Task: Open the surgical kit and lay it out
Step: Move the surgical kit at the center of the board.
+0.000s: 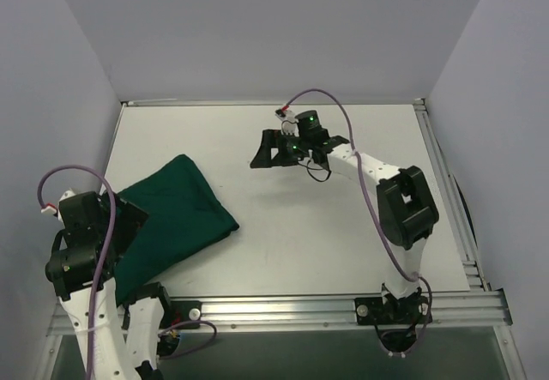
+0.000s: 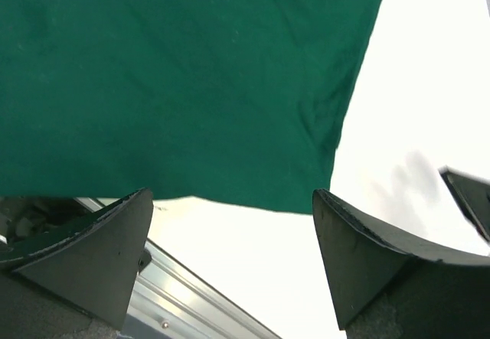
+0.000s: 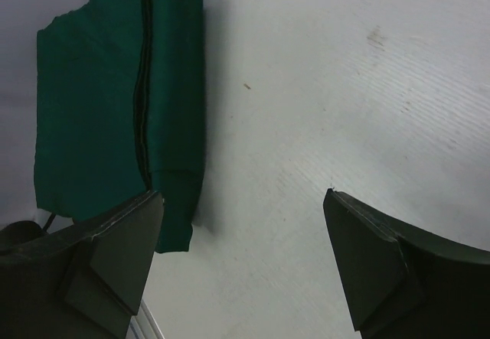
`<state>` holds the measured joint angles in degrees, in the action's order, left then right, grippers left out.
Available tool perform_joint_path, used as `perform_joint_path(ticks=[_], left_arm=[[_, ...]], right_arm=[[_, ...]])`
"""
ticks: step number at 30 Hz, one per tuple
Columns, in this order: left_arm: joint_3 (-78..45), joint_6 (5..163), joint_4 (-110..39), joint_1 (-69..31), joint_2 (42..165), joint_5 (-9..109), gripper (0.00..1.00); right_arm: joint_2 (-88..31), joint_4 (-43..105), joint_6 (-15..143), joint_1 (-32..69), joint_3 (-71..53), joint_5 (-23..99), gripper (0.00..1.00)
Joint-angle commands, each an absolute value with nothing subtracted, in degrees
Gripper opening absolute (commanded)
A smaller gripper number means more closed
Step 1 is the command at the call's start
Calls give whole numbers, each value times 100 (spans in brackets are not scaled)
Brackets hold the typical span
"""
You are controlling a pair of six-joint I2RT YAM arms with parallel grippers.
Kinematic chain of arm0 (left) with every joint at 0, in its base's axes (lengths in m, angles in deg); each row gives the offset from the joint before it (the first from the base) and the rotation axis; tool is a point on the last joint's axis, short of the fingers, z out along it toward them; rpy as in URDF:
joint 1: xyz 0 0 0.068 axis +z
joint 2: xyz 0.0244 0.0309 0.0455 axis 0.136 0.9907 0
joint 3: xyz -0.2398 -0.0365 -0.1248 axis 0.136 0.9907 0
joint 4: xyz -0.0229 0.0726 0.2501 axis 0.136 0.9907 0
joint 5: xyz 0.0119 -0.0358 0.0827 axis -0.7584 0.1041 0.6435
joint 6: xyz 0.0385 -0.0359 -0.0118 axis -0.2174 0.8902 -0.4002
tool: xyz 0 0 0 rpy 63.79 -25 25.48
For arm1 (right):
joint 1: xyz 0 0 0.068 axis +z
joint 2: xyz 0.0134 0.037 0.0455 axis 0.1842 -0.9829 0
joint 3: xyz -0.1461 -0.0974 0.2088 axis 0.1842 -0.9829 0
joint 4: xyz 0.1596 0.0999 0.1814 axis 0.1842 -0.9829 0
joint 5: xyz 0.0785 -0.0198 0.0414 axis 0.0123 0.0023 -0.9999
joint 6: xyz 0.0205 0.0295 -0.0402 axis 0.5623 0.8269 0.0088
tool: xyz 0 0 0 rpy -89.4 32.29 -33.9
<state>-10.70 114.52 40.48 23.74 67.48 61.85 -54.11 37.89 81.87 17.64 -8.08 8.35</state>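
White tabletop (image 1: 326, 243): dark green cloth wrap (image 1: 171, 217) lies folded closed at its near-left corner, contents hidden. My left gripper (image 2: 231, 195) hangs above the wrap's near edge, jaws spread, holding nothing. My right gripper (image 3: 243, 193), jaws also apart and empty, is over bare tabletop at far centre, well apart from the wrap.

The cloth (image 1: 176, 213) at the left of the frame was matt, softly creased fabric. The desk (image 1: 300, 226) was smooth matt white, and the rail (image 1: 283, 310) along the bottom was brushed metal.
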Motion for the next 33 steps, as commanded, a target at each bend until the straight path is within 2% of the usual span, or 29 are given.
perform_joint_path(ticks=[1,3,15,33], left_arm=[[-1292,11654,4512,2407,6557,5681,94],[-1336,11566,4591,2407,6469,5637,93],[-1416,11434,4530,2407,6486,5321,84],[-1345,11372,4486,2407,6495,5250,78]], right_arm=[[-6045,4267,7962,1961,-111,193,89],[-6381,4215,7927,2145,433,-61,85],[-7964,4391,8120,3016,2016,-353,86],[-8948,4075,8269,3482,2852,122,68]])
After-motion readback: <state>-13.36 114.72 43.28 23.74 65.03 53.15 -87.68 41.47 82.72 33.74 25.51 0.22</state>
